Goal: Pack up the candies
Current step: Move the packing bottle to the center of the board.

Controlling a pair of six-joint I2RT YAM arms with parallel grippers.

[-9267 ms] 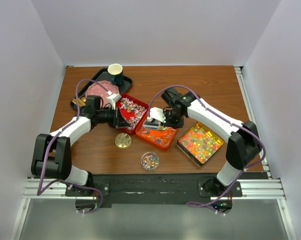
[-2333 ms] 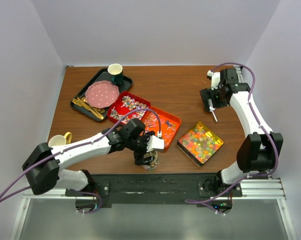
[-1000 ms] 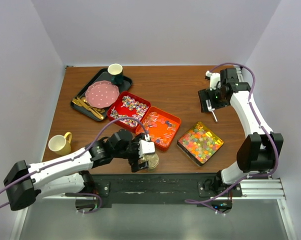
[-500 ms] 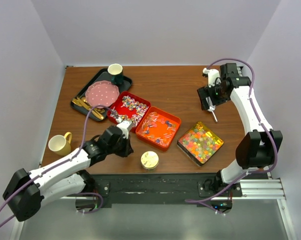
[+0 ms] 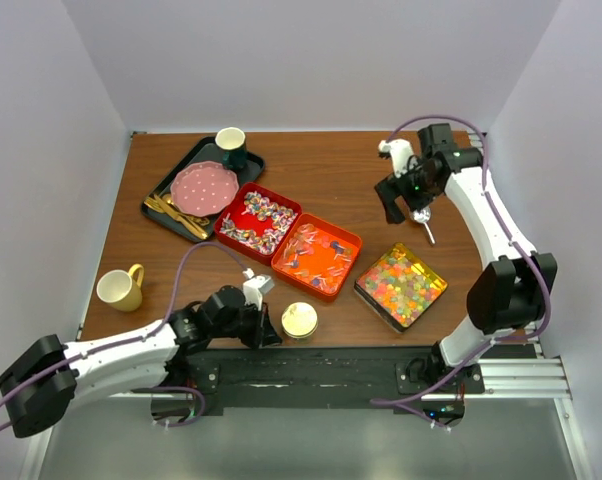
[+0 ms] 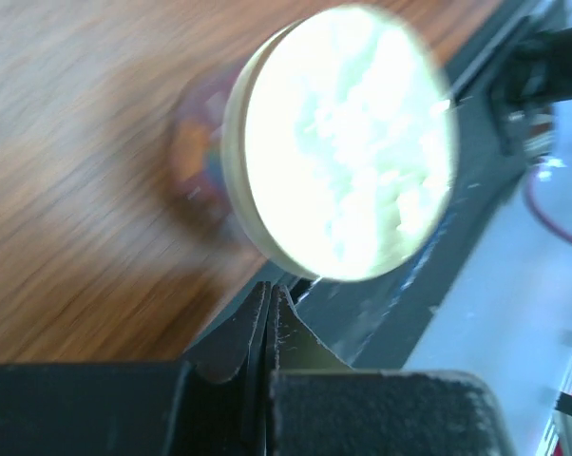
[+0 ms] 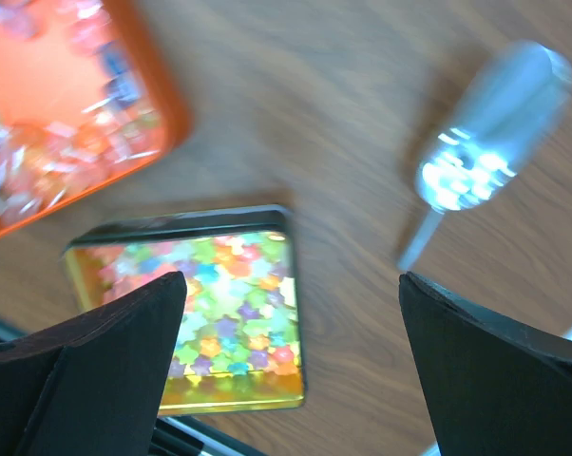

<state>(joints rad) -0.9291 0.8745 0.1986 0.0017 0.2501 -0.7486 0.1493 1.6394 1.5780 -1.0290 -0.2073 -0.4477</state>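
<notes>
1. Wood table (image 5: 331, 165) carries everything. A black tray (image 5: 159, 192) sits far left, well apart from the work.
2. Two red trays (image 5: 333, 285) lie side by side mid-table, holding the wrapped candies (image 5: 261, 218).
3. A tin (image 7: 181, 226) of jelly pieces (image 5: 401, 285) sits near the front right, just beside the trays.
4. A small jar (image 6: 196, 161) stands at the near edge. Its gold lid (image 5: 300, 320) is on, and blurred colours show through the glass.
5. Left fingers (image 6: 270, 323) are pressed shut on nothing and hang low at the near edge. The jar is just to their right, close but apart. This arm is much the nearer to it.
6. Right fingers (image 5: 389, 203) are spread wide and empty, far across the table.
7. A scoop (image 5: 424, 222) lies on the table just beside the right fingers. Its bowl is toward the far edge and its handle points toward the tin. Nothing blocks it.
8. Judgement: with the jar capped, packing looks nearly finished.
</notes>
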